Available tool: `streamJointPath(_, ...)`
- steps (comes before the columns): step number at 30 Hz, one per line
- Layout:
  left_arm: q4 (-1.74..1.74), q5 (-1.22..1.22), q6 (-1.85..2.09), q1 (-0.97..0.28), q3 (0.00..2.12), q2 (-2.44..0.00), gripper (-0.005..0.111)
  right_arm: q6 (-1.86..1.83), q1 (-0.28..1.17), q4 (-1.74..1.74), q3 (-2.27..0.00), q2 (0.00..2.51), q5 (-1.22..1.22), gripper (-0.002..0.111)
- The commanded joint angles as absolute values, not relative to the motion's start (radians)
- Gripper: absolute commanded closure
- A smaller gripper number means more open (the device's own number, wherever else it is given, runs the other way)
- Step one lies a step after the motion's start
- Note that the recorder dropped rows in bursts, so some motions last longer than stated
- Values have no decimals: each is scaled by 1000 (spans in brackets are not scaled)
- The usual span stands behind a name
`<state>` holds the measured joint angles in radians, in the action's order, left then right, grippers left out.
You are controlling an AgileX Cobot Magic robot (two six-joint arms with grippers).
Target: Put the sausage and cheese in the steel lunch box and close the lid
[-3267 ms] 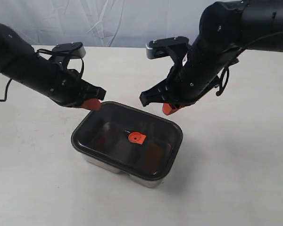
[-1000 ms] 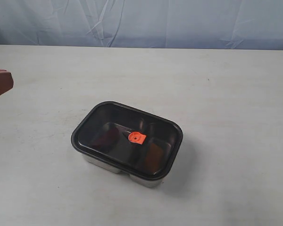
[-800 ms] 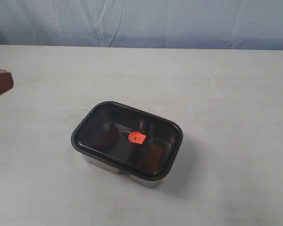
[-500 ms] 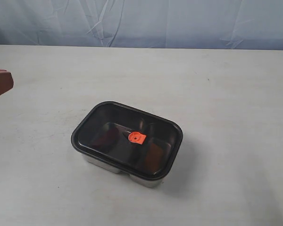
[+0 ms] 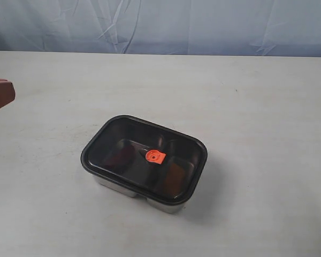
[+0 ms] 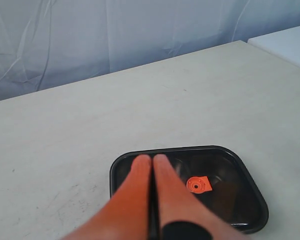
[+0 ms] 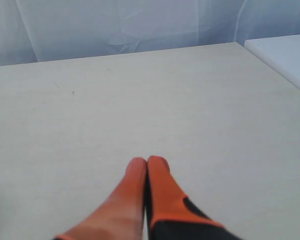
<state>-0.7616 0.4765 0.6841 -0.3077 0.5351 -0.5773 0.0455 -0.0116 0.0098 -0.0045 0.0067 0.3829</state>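
The steel lunch box [image 5: 166, 204] stands in the middle of the table with the dark smoky lid [image 5: 123, 131] seated on it; the small orange valve [image 5: 155, 156] shows at its centre. Through the lid I make out dim shapes in the compartments, but I cannot tell the sausage or the cheese apart. My left gripper [image 6: 151, 161] is shut and empty, well back from the lid [image 6: 225, 205] and above it. At the exterior view's left edge only an orange fingertip [image 5: 0, 95] shows. My right gripper [image 7: 147, 162] is shut, empty, over bare table.
The pale table [image 5: 257, 107] runs to a wrinkled blue-white backdrop [image 5: 160, 24]. A white surface [image 7: 285, 52] adjoins the table beyond its edge in the right wrist view.
Both arms, which stood at the lid's far corners 3.3 s ago, have pulled away out of the exterior view. Nothing has moved over the last second.
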Motion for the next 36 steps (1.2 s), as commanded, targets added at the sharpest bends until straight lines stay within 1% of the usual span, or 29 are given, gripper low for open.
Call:
streamJointPath(1,-765,470,683,-312,529,-570,107,44,-17,10,0,0,370,108)
streamJointPath(16,-737,469,683,-312,522,-566,107,44,-17,7,0,0,370,108)
streamJointPath(18,-667,415,636,-310,477,-525,107,44,-17,7,0,0,370,108)
streamJointPath(21,-442,408,337,-305,317,-382,107,44,-17,9,0,0,370,108)
streamJointPath(24,-348,406,221,-237,177,-211,107,44,-17,9,0,0,370,108)
streamJointPath(28,-335,413,217,-141,81,-23,107,44,-17,9,0,0,370,108)
streamJointPath(31,-321,401,180,-113,52,0,107,44,-17,9,0,0,370,108)
streamJointPath(36,-235,385,64,-101,20,0,107,44,-17,23,0,0,364,108)
